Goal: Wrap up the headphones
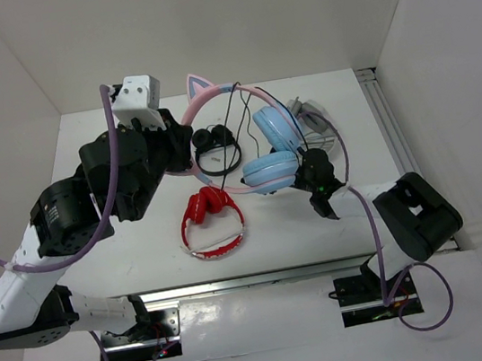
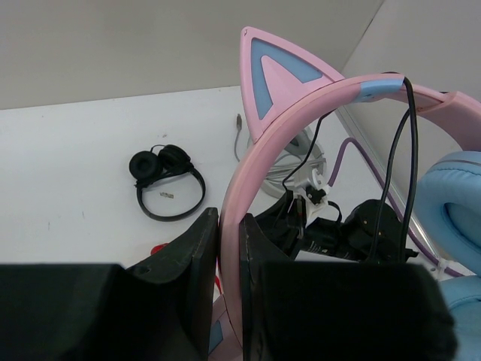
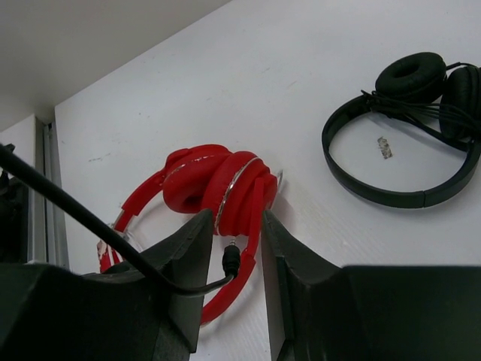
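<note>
Left arm (image 1: 65, 216): bulky black joint housings, white links, white wrist block. Right arm (image 1: 419, 217) alike, one green light. Purple cables (image 1: 111, 163) on both. Left end effector (image 2: 229, 218), right end effector (image 3: 237, 216): matte black.

Headphones (image 1: 269, 172) at left fingers (image 1: 180, 146), seemingly gripped.

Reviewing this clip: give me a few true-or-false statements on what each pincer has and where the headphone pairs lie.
1. The left pincer is clamped on the pink headband. True.
2. The right pincer holds the red headphones. False: they lie on the table; only the plug of the black cable sits between its fingers.
3. The black cable is draped over the pink headband. True.
4. The black headphones are stacked on the red headphones. False: the two pairs lie apart on the table.
</note>
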Robot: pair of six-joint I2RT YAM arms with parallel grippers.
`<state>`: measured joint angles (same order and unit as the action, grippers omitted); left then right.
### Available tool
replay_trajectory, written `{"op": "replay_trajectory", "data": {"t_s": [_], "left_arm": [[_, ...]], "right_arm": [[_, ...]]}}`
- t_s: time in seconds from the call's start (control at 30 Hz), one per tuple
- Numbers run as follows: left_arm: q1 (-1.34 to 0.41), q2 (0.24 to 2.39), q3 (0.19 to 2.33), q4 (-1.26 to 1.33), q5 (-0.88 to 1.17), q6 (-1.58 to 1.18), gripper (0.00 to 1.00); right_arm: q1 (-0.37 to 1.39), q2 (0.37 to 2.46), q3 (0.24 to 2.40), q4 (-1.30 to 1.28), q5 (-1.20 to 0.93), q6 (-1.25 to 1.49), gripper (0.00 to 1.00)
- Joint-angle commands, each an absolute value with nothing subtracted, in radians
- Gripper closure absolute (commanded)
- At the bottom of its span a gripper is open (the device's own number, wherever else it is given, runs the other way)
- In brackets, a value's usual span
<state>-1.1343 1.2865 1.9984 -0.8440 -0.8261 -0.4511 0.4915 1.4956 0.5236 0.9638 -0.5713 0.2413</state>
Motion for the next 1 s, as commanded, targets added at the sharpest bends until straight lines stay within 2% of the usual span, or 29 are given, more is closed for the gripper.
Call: {"op": "replay_trajectory", "data": {"t_s": [0.0, 0.07, 0.17, 0.27, 0.37, 0.47, 0.73, 0.97], "left_arm": [[-1.138, 1.252, 2.042, -0.709, -0.854, -0.491, 1.0], [-1.138, 1.252, 2.042, -0.709, -0.854, -0.491, 1.0], [-1.138, 1.252, 2.042, -0.699, -0.854, -0.491, 1.0], [-1.138, 1.252, 2.042, -0.699, -0.854, -0.491, 1.0], [-1.138, 1.252, 2.042, -0.699, -0.854, -0.491, 1.0], [-1.138, 1.252, 2.042, -0.699, -0.893, -0.5, 1.0], [-1.138, 1.233, 1.964, -0.71, -1.126, -0.619, 1.0], [-0.994, 1.198, 1.904, -0.683, -1.117, -0.724, 1.0]], "right_arm": [[0.505, 1.502, 0.546, 1.02, -0.578, 0.222, 0.61], [0.505, 1.502, 0.546, 1.009, -0.578, 0.222, 0.67], [0.505, 1.502, 0.546, 1.009, -0.569, 0.222, 0.71], [0.505, 1.493, 0.546, 1.009, -0.569, 0.222, 0.86], [0.505, 1.493, 0.546, 1.009, -0.569, 0.222, 0.89], [0.505, 1.483, 0.537, 1.009, -0.569, 0.222, 1.0], [0.669, 1.307, 0.456, 0.807, -0.393, 0.12, 1.0], [0.908, 1.105, 0.423, 0.634, -0.166, 0.048, 1.0]]}}
